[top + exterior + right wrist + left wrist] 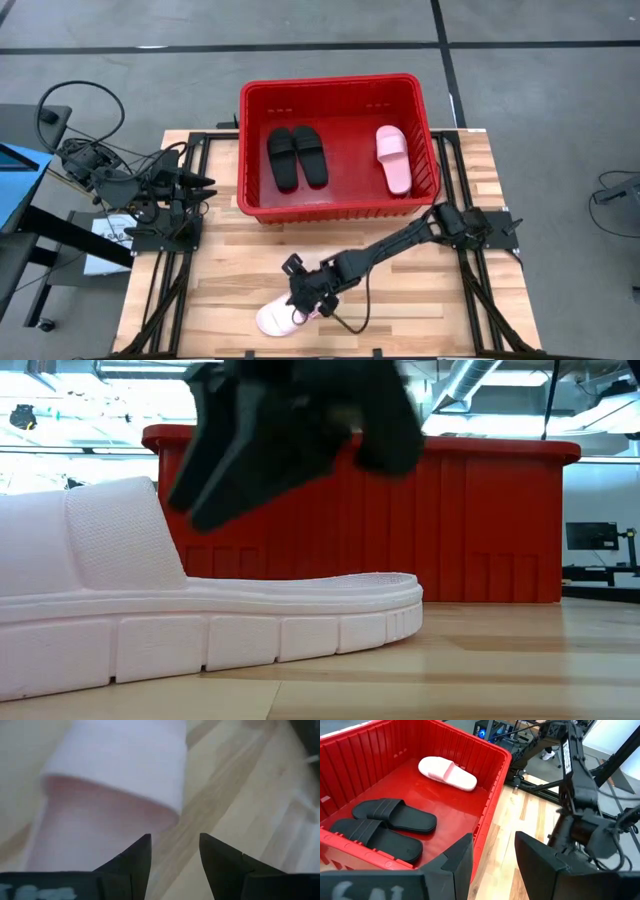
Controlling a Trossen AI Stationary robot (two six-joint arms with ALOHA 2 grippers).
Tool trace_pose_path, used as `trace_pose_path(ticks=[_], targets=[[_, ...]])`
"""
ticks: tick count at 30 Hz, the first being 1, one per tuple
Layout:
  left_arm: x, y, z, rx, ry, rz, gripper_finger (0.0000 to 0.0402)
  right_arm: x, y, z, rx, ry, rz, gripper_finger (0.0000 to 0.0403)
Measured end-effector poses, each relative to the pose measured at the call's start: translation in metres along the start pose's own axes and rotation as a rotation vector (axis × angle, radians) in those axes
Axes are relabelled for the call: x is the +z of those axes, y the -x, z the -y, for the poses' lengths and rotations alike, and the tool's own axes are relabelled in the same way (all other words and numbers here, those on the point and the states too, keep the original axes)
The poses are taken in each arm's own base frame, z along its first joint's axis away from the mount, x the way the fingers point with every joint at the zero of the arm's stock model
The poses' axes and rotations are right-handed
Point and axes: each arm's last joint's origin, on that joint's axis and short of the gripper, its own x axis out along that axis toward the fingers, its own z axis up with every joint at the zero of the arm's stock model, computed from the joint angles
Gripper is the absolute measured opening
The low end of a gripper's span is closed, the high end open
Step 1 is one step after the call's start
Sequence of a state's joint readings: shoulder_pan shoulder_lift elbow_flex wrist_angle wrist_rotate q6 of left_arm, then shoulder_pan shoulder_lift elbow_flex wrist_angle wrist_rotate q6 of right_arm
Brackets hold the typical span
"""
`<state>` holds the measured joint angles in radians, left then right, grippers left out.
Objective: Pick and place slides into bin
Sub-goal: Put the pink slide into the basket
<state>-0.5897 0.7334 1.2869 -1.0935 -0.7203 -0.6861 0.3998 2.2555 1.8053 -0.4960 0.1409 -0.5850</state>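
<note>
The red bin (340, 205) stands at the table's far middle. On its floor lie two black slides (297, 157) side by side and one pale pink slide (393, 158); they also show in the left wrist view (395, 815) (447, 770). A second pink slide (272, 320) lies sole down on the table near the front edge (200, 620). My right gripper (175, 845) is open and hangs just above this slide, beside its wide strap (125, 765). In the high view it (300, 305) is at the slide's right end. My left gripper (492, 850) is open and empty at the table's left (208, 185).
Black frame rails (160, 290) run along both sides of the wooden table. The right arm (400, 240) stretches slantwise across the table in front of the bin. Bare wood (430, 320) lies right of the slide.
</note>
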Motion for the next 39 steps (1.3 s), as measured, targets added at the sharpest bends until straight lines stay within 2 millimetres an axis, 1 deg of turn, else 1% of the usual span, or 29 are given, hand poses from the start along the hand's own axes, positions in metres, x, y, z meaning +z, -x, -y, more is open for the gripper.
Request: trace_pose_path(ticks=[2,3,5,7,9,17,24,28,32,39], targets=[[0.0,0.0,0.0,-0.001,0.0,0.0,0.0135,0.005,-0.009,-0.003,-0.094,-0.006,0.003,0.016],[0.0,0.0,0.0,-0.001,0.0,-0.001,0.0135,0.006,-0.009,-0.003,-0.123,-0.008,-0.003,0.0159],[0.0,0.0,0.0,-0.001,0.0,-0.001,0.0135,0.011,-0.008,-0.005,-0.156,-0.006,0.007,0.0158],[0.0,0.0,0.0,-0.001,0.0,-0.001,0.0135,0.011,-0.011,-0.006,-0.164,-0.001,0.012,0.0157],[0.0,0.0,0.0,-0.001,0.0,-0.001,0.0135,0.008,-0.014,-0.008,-0.15,0.003,-0.005,0.0157],[0.0,-0.003,0.003,0.004,-0.015,-0.008,0.0135,0.011,-0.013,-0.011,-0.129,0.008,0.018,0.0158],[-0.001,-0.005,0.005,0.01,-0.025,-0.012,0.0135,0.016,-0.013,-0.014,-0.074,0.013,0.085,0.0159],[-0.001,-0.006,0.006,0.011,-0.028,-0.015,0.0135,0.016,-0.02,-0.019,-0.049,0.039,0.096,0.0159],[-0.001,-0.006,0.006,0.013,-0.03,-0.017,0.0135,0.019,-0.019,-0.018,-0.051,0.117,0.134,0.0159],[-0.001,-0.006,0.006,0.013,-0.041,-0.016,0.0135,0.023,-0.018,-0.003,-0.126,0.088,0.223,0.0159]])
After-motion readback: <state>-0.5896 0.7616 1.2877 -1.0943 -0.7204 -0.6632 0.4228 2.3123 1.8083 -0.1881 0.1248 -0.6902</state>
